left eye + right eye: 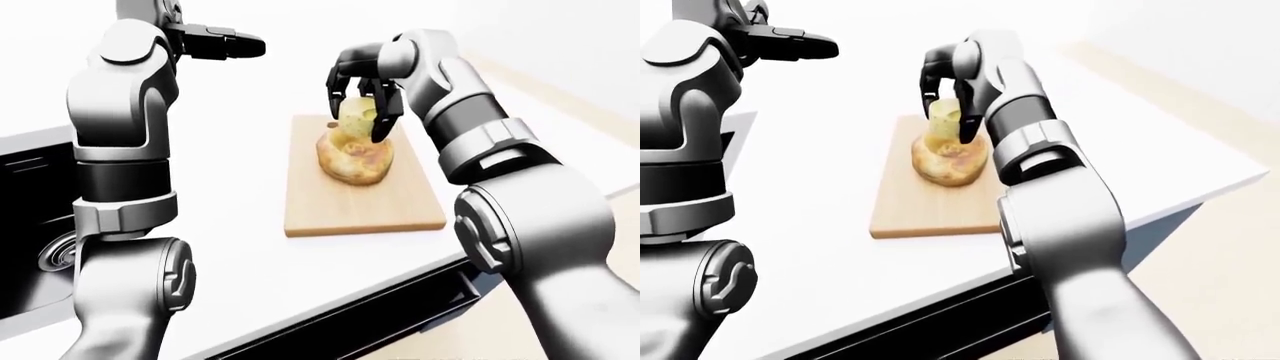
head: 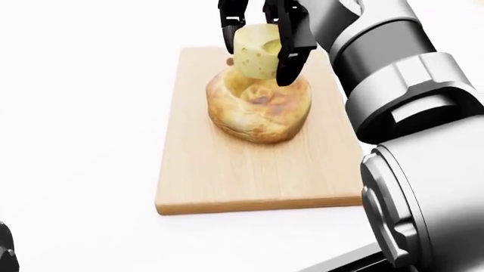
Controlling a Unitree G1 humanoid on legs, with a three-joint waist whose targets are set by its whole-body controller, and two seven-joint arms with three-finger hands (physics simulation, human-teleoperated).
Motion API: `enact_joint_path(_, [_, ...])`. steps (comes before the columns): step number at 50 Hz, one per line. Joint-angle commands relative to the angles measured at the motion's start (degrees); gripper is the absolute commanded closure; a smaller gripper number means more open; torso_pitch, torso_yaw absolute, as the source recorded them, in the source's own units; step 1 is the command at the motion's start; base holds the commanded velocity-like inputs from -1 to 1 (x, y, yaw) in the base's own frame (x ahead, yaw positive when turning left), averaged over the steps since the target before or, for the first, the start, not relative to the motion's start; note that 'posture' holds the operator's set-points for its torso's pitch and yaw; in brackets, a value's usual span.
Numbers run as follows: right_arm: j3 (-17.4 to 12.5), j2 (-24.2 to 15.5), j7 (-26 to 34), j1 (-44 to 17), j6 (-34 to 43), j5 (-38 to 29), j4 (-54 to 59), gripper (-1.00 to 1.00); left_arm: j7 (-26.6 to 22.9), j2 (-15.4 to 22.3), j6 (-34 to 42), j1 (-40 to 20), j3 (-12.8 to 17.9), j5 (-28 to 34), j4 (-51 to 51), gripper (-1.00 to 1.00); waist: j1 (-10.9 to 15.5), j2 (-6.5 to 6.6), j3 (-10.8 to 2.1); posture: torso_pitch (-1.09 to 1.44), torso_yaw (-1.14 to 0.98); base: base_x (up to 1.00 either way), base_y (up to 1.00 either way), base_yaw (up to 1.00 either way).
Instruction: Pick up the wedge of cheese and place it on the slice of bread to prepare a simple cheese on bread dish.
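Right robot hand (image 2: 261,42) pinching cheese wedge (image 2: 256,52) over bread (image 2: 259,107) on cutting board (image 2: 249,175).
Arm is reaching in, fingers pointing down; wedge's long axis standing nearly upright. Left robot hand (image 1: 225,43) is hanging raised, fingers extended.

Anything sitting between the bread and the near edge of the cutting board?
No. In the head view, the cutting board is bare wood from below the bread to its bottom edge.
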Motion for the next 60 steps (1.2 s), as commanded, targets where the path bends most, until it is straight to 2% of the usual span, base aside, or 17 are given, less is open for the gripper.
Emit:
enact_joint_path(1, [-0.36,-0.73,-0.69,-2.88,-0.24,0.53,-2.74,1.0,0.19,0.77,-1.59,-2.15,0.53,0.23,-1.8,-1.0,-0.02,0.13,-2.11,0.0,0.0,0.0,0.0,0.0])
enact_joint_path(9, [-0.06,-0.59,-0.19,-2.79,-0.31,0.63,-3.08,1.0,0.14,0.98,-1.08,-2.06,0.71,0.12,-2.43,-1.0,-0.04,0.22,-2.11,0.0,0.0,0.0,0.0,0.0])
enact_joint_path(10, [-0.04,-0.62,-0.07,-2.78,-0.3,0.64,-3.1,0.7,0.15,1.0,-1.18,-2.06,0.7,0.14,-2.32,-1.0,-0.04,0.21,-2.12,0.0,0.0,0.0,0.0,0.0])
enact_joint_path(11, [-0.08,-0.63,0.01,-2.76,-0.22,0.69,-3.1,-1.0,0.16,1.0,-1.21,-2.03,0.69,0.14,-2.28,-1.0,-0.04,0.2,-2.13,0.0,0.0,0.0,0.0,0.0])
enact_joint_path(27, [-0.23,-0.49,-0.72,-2.53,-0.47,1.08,-3.01,-1.0,0.01,1.5,-1.22,-2.49,0.85,0.06,-1.72,-1.0,-0.02,0.26,-2.27,0.0,0.0,0.0,0.0,0.0])
enact_joint_path(31, [-2.23,-1.11,-1.43,-3.31,0.2,3.78,-3.28,-1.0,0.04,1.66,-0.23,-3.04,0.87,-0.21,-2.64,-1.0,-0.04,0.25,-2.3,0.0,0.0,0.0,0.0,0.0])
enact_joint_path(34, [-2.19,-1.8,-2.35,-2.58,0.44,4.56,-3.72,-1.0,0.08,1.69,0.31,-3.71,0.75,-0.26,-2.81,-1.0,0.04,0.14,-2.13,0.0,0.0,0.0,0.0,0.0])
enact_joint_path(36, [-3.45,-3.07,-3.3,-3.08,1.38,6.37,-4.04,-1.0,0.09,1.65,0.7,-4.51,0.59,-0.22,-2.73,-1.0,0.04,0.05,-2.19,0.0,0.0,0.0,0.0,0.0])
enact_joint_path(51, [-6.8,-10.37,-8.0,-1.97,4.99,17.19,-8.29,-1.0,-0.29,1.7,0.76,-8.71,0.07,0.52,0.52,-1.0,0.41,-0.89,-2.07,0.0,0.0,0.0,0.0,0.0])
enact_joint_path(60, [-11.42,-13.69,-9.07,-3.23,11.34,30.38,-10.73,-1.0,0.12,0.94,-0.25,-11.94,-0.12,0.82,3.74,-1.0,0.65,-1.43,-1.99,0.0,0.0,0.0,0.0,0.0])
